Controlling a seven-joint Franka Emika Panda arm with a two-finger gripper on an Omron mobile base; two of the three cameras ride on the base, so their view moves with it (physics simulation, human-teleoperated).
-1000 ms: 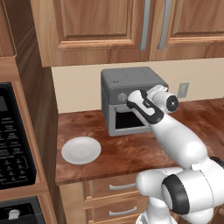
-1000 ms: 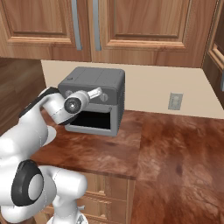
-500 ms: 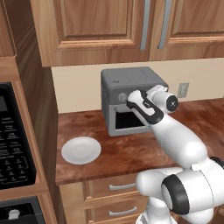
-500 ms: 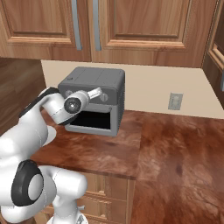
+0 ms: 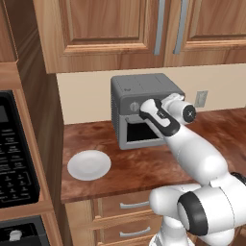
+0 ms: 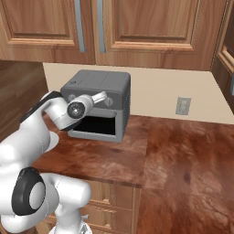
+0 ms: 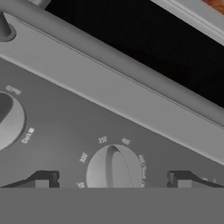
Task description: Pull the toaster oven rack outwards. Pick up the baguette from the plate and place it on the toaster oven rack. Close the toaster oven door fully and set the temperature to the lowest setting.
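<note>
The gripper (image 7: 113,179) stood with its jaws spread wide, one fingertip (image 7: 41,179) at lower left and the other at lower right of the hand view, flanking a round temperature knob (image 7: 114,168) without touching it. The toaster oven (image 5: 144,108) sat at centre of the left base view, its door (image 5: 140,132) shut. The plate (image 5: 89,165) lay bare at lower left on the counter (image 6: 183,151).
</note>
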